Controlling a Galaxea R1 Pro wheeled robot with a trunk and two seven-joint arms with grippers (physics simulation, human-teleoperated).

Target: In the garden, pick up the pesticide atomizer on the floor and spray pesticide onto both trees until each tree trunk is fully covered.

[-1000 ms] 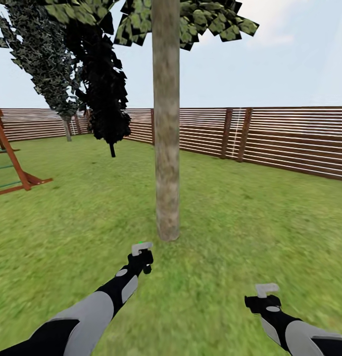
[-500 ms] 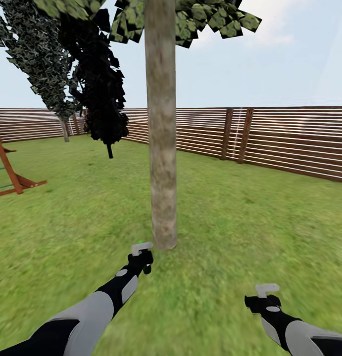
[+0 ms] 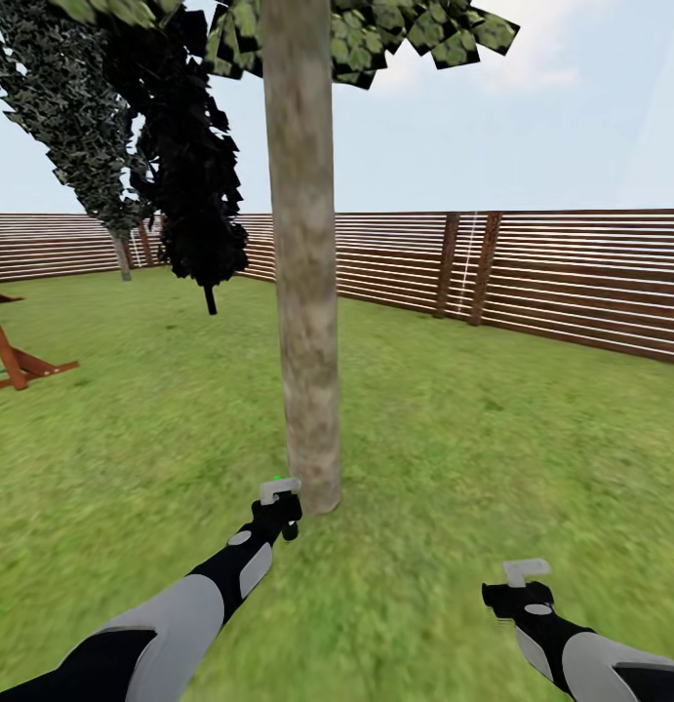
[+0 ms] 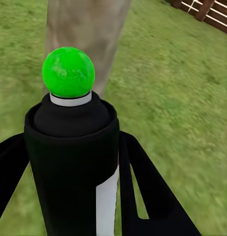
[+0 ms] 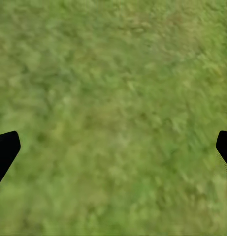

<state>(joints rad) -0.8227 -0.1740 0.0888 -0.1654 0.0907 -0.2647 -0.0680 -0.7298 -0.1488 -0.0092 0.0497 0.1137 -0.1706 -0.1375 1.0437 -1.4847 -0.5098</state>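
My left gripper (image 3: pixel 279 507) clasps the pesticide atomizer (image 4: pixel 74 147), low and left of centre in the head view, just short of the tree trunk (image 3: pixel 302 253). My right gripper (image 3: pixel 519 585), lower right, hangs spread and empty over the lawn (image 3: pixel 473 439), which lies open to the fence (image 3: pixel 571 273) on the right. The trunk stands nearer and further left than before; the playset (image 3: pixel 15 356) has slid towards the left edge. The tree's crown is cut off at the top.

no readable text or numbers, pale stripe on the pesticide atomizer (image 4: pixel 107 196) seemingly blank
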